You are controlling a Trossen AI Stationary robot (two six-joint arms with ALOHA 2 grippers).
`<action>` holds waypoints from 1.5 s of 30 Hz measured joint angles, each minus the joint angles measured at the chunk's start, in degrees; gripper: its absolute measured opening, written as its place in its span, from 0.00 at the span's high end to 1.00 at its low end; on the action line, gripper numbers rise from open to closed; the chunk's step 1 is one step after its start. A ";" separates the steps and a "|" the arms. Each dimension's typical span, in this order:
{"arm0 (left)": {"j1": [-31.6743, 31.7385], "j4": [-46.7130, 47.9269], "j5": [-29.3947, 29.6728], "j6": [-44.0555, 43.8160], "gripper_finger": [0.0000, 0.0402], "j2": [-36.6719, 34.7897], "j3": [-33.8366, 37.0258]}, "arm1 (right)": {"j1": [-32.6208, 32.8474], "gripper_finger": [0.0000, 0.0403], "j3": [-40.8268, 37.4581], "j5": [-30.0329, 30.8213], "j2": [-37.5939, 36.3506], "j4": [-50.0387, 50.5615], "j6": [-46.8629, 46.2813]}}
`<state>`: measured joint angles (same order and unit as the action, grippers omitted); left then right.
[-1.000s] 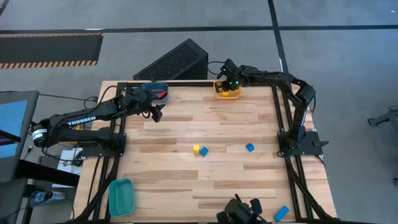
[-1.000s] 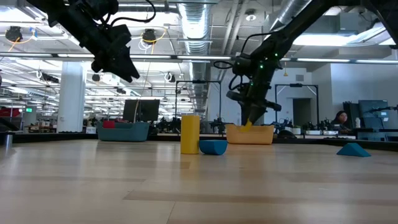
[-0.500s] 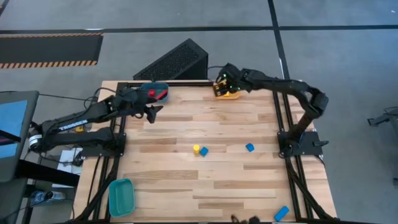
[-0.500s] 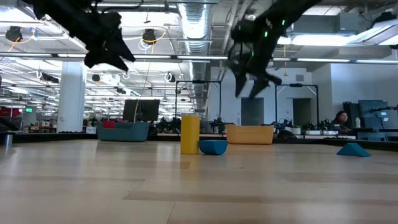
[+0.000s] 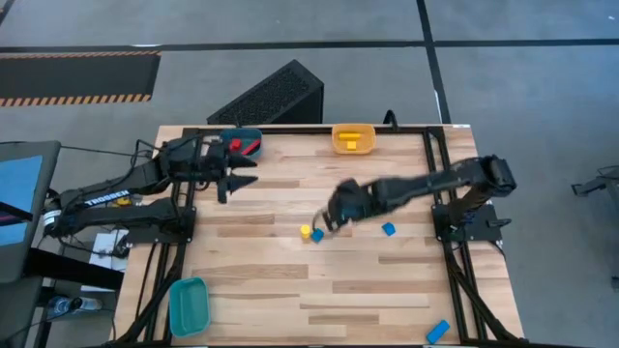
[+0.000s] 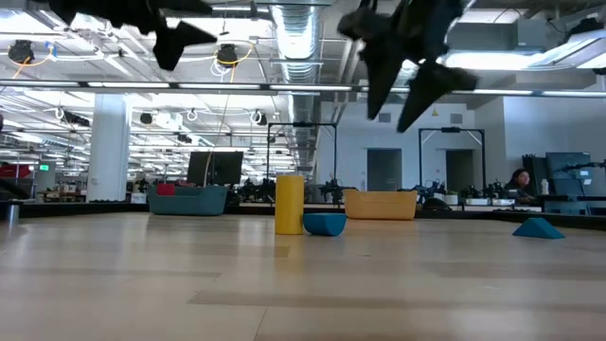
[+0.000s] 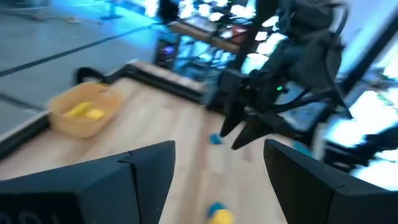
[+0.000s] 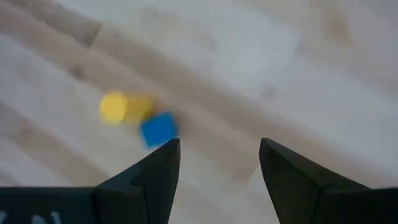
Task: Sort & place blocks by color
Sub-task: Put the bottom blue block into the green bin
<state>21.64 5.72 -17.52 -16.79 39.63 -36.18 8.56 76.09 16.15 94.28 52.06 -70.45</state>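
My right gripper (image 5: 331, 218) (image 8: 219, 144) hangs open above the table's middle, just right of a yellow block (image 5: 306, 231) (image 8: 114, 107) and a blue block (image 5: 317, 235) (image 8: 158, 129) that stand side by side on the wood. In the low view the yellow block (image 6: 289, 204) stands upright with the blue block (image 6: 325, 224) beside it. Another blue block (image 5: 388, 229) lies further right, and a third (image 5: 437, 332) near the near-right corner. My left gripper (image 5: 236, 175) (image 7: 219, 149) is open in the air beside the dark-blue bin (image 5: 232, 137).
An orange-yellow bin (image 5: 353, 138) with yellow pieces sits at the far edge. The dark-blue bin at the far left holds a red piece (image 5: 248, 147). A teal bin (image 5: 189, 305) stands at the near-left corner. Black frame rails (image 5: 437, 184) border the table.
My right gripper rose out of the orange-yellow bin and swung toward the near edge and the left, ending over the table's middle beside the yellow and blue blocks. My left gripper rose a little near the dark-blue bin. No block on the table moved.
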 joint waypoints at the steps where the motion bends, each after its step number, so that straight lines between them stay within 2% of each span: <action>1: -1.33 -0.12 0.83 -0.52 0.42 -0.40 0.00 | 2.37 0.41 0.02 0.95 -0.20 0.36 -3.52; 8: -11.62 0.44 11.17 -0.73 0.42 -2.91 0.00 | 15.95 0.41 0.09 6.16 -0.24 0.00 -24.20; 14: -18.91 0.37 21.39 -0.63 0.42 -4.98 0.00 | 21.74 0.45 0.09 8.45 -0.24 -0.78 -31.64; 17: -21.22 0.65 22.36 0.67 0.42 -4.80 0.00 | 23.87 0.47 0.11 9.42 -0.29 1.27 -34.35; 22: -23.92 -2.90 22.34 -2.25 0.42 -0.82 2.82 | 28.31 0.48 0.11 4.38 -0.57 5.88 -38.44; 28: -28.30 -21.26 26.07 -8.81 0.42 8.38 7.04 | 35.72 0.48 0.13 -1.95 -0.57 10.61 -44.41; 32: -32.96 -33.35 31.95 -9.43 0.42 14.93 7.06 | 39.60 0.48 0.13 -3.00 -0.57 16.58 -45.89; 36: -39.38 -44.67 40.57 -7.68 0.42 18.60 7.06 | 40.09 0.48 0.13 -2.88 -0.64 24.77 -44.50; 40: -44.00 -47.32 48.59 -6.85 0.42 19.20 7.04 | 38.09 0.48 0.13 -1.87 -2.06 25.59 -37.82; 45: -47.82 -47.27 53.90 -8.36 0.42 19.00 6.90 | 37.09 0.48 -0.73 3.27 -4.75 24.88 -30.87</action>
<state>-26.18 -41.55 36.38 -25.15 58.63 -29.29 45.65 75.36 19.42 89.53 76.94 -101.32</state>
